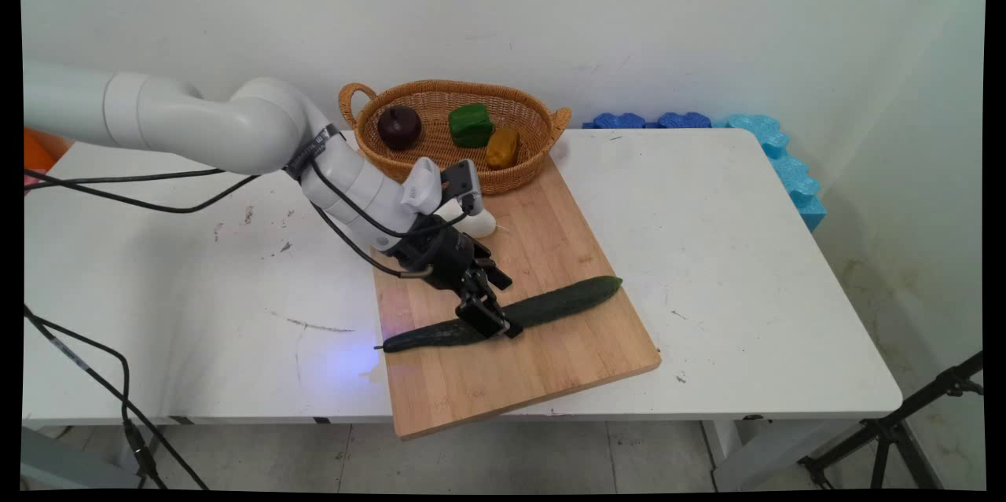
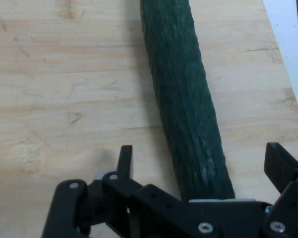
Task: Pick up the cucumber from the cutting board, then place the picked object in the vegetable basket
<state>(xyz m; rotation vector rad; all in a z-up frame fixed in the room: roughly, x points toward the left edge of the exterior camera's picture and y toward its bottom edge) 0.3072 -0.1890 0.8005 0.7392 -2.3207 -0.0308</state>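
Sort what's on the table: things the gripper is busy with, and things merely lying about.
In play: gripper, open, fingers either side of the cucumber on the cutting board.

Lying about: wicker basket holding dark fruit, green pepper, yellow-brown piece; blue foam.

The main view looked down from above the desk's point(image 1: 747, 266) near side toward the far wall. The hand view rode the tool point(image 2: 198, 163), close above the cutting board point(image 2: 64, 99). Both showed the cucumber point(image 1: 550, 305).
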